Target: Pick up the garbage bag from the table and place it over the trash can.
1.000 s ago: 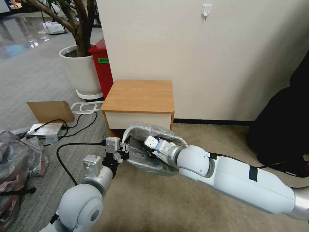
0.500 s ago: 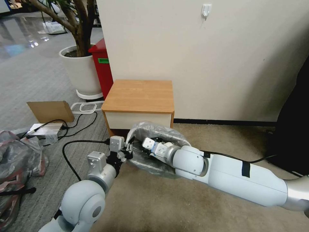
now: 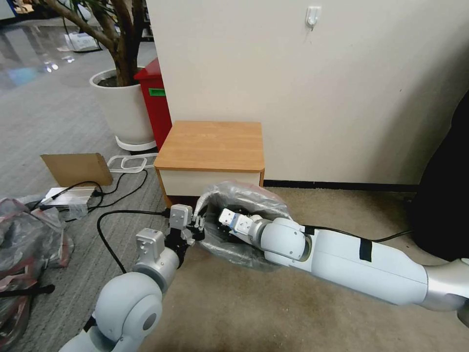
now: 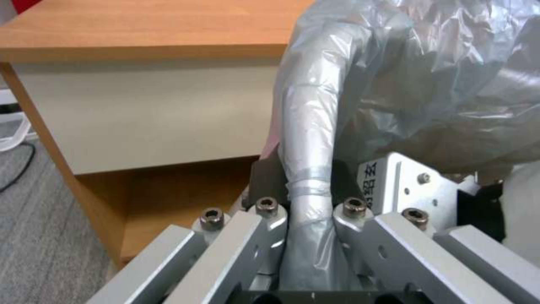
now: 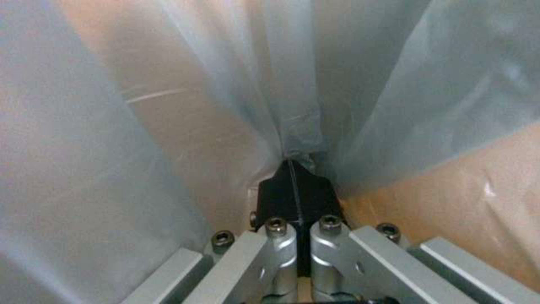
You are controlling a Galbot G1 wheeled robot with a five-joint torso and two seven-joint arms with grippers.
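Note:
The grey translucent garbage bag [image 3: 244, 195] is held open in the air by both my grippers, just in front of the table [image 3: 212, 144]. My left gripper [image 3: 198, 226] is at the bag's left side. In the left wrist view, that left gripper [image 4: 306, 207] is shut on a rolled strip of the garbage bag [image 4: 315, 109]. My right gripper [image 3: 225, 216] reaches inside the bag. Its black fingertips [image 5: 292, 185] are shut on a fold of bag film [image 5: 292, 84]. A brown colour shows through the film.
A red bin [image 3: 155, 100] and a white plant pot [image 3: 122, 105] stand left of the table, against the wall. Cardboard [image 3: 75, 167], black cables [image 3: 112, 215] and a heap of grey-pink bags [image 3: 24, 239] lie on the floor at left. A dark shape [image 3: 447, 186] fills the right edge.
Both arms have shifted slightly toward the table, still gripping the bag, and its far edge now sits a little higher. The dark shape at right has drawn back.

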